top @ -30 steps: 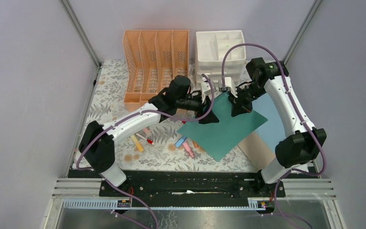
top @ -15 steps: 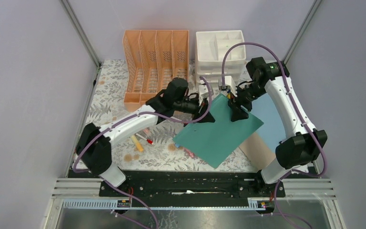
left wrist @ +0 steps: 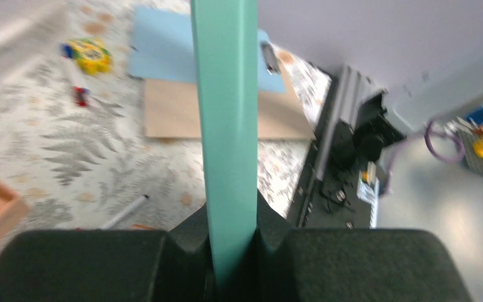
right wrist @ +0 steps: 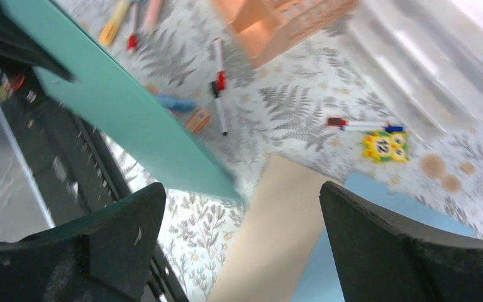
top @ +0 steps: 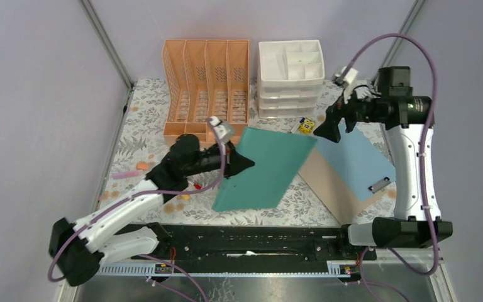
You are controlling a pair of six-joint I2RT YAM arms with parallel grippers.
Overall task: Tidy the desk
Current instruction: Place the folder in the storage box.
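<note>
Left gripper (top: 236,165) clamps one edge of the teal folder (top: 265,171), which hangs tilted above the desk (top: 143,129).
Judging from here, the pinch needs to stay firm (only one edge is held) while the folder is steered upright toward a slot in the peach file rack (top: 206,88). The right gripper (top: 324,130) hangs with fingers spread, empty, above the blue clipboard (top: 355,157).

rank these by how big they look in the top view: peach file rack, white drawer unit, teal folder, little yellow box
1. peach file rack
2. white drawer unit and teal folder: about alike. The folder is held up nearer the camera, so they are not ranked.
3. yellow box
</note>
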